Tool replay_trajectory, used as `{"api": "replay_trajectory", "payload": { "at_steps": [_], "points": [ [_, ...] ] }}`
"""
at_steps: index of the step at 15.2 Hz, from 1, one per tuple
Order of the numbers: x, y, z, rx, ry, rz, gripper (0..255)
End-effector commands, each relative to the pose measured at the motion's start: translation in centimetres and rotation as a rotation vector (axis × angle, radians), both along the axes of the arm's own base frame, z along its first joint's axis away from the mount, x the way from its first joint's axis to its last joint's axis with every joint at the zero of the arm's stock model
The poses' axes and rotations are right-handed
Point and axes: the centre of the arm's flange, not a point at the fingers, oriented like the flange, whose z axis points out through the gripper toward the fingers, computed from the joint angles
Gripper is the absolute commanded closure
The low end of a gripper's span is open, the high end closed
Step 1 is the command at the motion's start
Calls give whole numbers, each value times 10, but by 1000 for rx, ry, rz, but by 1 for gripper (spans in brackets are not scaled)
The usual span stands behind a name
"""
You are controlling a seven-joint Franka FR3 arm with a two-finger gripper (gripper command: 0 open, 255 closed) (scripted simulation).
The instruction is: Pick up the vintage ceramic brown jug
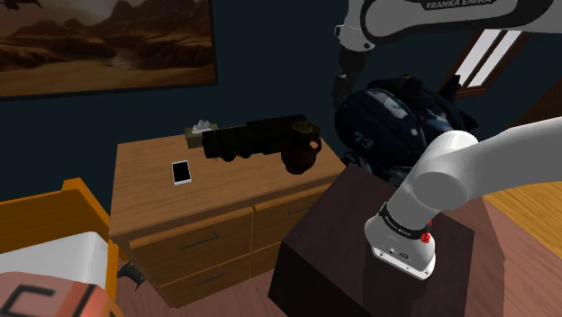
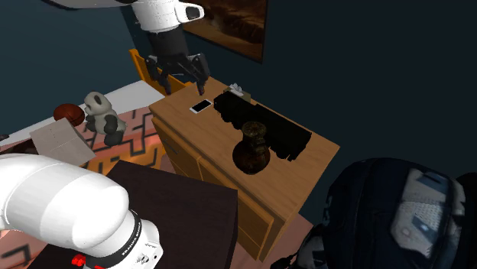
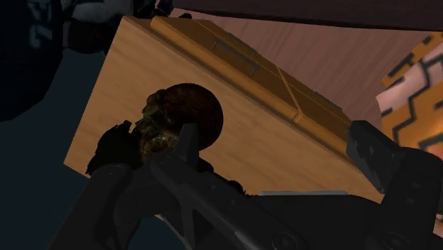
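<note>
The brown jug [image 1: 302,149] stands upright on the wooden dresser top [image 1: 153,194], near its end beside the backpack. Seen from the second exterior view, the jug [image 2: 251,150] is round-bellied, dark and glossy, with a narrow neck. My gripper [image 2: 178,79] hangs in the air well above the dresser, open, with nothing between its fingers. In the shoulder view the gripper [image 1: 341,90] sits above and to the right of the jug. The wrist view looks down on the jug [image 3: 186,113], which lies near one finger [image 3: 181,177] of the open gripper [image 3: 277,138], far below it.
A long black object [image 2: 267,126] lies behind the jug. A white phone [image 1: 182,171] and a tissue box [image 1: 197,131] also sit on the dresser. A dark backpack [image 1: 396,117] leans beside it. A bed with a plush toy [image 2: 103,115] is on the other side.
</note>
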Motion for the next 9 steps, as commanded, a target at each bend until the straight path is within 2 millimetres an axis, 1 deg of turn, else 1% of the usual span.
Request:
{"api": "replay_trajectory", "payload": {
  "at_steps": [1, 9],
  "points": [
    [7, -17, -18, 3, -1, 39, 0],
    [36, -85, -95, 20, 3, 180, 0]
  ]
}}
